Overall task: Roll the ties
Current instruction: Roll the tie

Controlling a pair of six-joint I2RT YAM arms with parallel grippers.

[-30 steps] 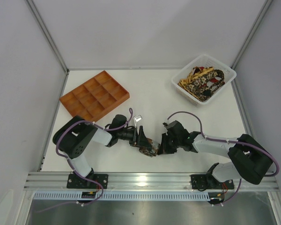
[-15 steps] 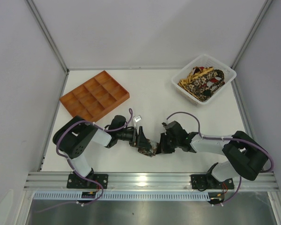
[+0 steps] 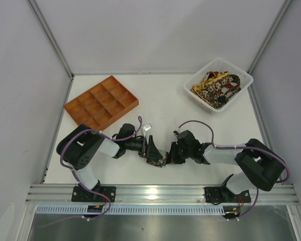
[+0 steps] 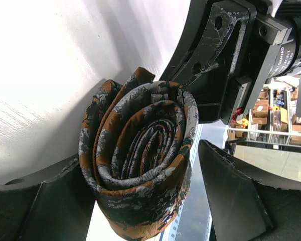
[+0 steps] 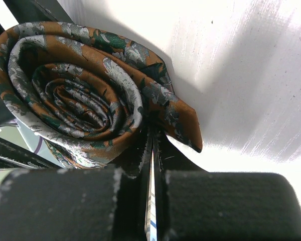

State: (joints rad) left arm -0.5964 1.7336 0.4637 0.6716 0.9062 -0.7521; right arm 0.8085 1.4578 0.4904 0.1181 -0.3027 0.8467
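Rolled tie (image 4: 140, 160) stands on edge on bench (image 3: 160, 100), spiral face toward L wrist cam, directly between the two pincers. L pincer (image 4: 143, 201) is spread wide w/ the roll inside its span: one finger (image 4: 55, 201) sits against the roll's lower side, the opposite finger (image 4: 231, 201) stands clear w/ bench visible in the gap. Prob. reason: coil is wound and L is letting go w/o dragging it loose. R pincer (image 5: 151, 191) is pressed together, tips right under the roll at its loose pointed outer end; prob. acts as a stop so the end does not spring open. Whether fabric is nipped between R tips: cannot tell. Remaining ties (image 3: 218, 88) lie in white basket (image 3: 246, 76), well beyond R pincer; orange tray (image 3: 101, 102) lies beyond L pincer, likely the roll's destination
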